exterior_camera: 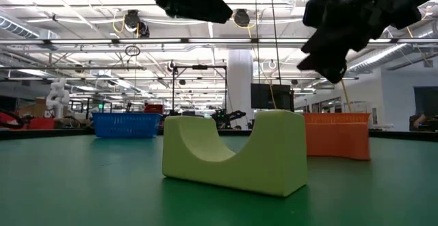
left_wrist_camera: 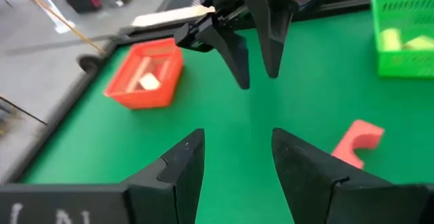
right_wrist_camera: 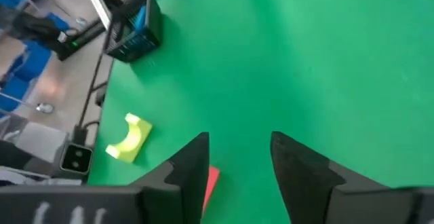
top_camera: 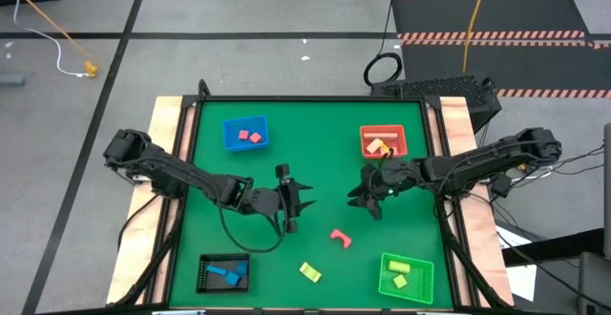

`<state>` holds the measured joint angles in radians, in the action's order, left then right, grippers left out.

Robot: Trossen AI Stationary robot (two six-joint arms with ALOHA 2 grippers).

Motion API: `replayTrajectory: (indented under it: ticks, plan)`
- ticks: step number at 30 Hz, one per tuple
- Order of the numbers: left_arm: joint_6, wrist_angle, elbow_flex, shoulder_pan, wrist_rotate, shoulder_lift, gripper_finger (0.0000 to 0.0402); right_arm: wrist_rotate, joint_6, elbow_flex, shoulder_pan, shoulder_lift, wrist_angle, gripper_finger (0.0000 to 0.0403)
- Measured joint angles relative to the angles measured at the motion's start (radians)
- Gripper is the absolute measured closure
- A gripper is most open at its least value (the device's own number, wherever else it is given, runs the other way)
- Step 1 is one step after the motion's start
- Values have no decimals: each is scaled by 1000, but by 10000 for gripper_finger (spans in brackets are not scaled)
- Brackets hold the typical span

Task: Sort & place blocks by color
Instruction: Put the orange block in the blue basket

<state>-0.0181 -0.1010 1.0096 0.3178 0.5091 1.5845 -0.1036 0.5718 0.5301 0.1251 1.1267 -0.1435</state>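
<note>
both grippers (open) mid-table, facing

no text readable — no labels, no numbers.

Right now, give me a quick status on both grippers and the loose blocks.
Left gripper and right gripper open, empty, mid-table. Pink arch block and yellow arch block loose on the mat. Nothing in the way.

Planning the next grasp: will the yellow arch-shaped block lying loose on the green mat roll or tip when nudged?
The yellow arch-shaped block stands low and wide on one long flat base, so it should slide, not roll. Its matte, rounded look suggests light foam, probably easy to push. Its curved notch faces up, so gripping the flat sides seems safer.
</note>
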Motion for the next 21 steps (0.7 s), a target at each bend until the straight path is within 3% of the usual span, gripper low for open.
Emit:
replayTrajectory:
  ticks: [3,8,14,21]
  plan:
    - [64,0,0,-9,-71,0,227,-2,6,0,27,22,-8,233]
    - [104,-15,1,-35,-277,30,227,-1,0,0,74,74,-15,189]
    - [119,4,-2,-32,-290,65,227,53,64,0,156,187,-103,157]
    - [132,-7,0,-18,-282,83,227,100,40,2,259,339,-273,152]
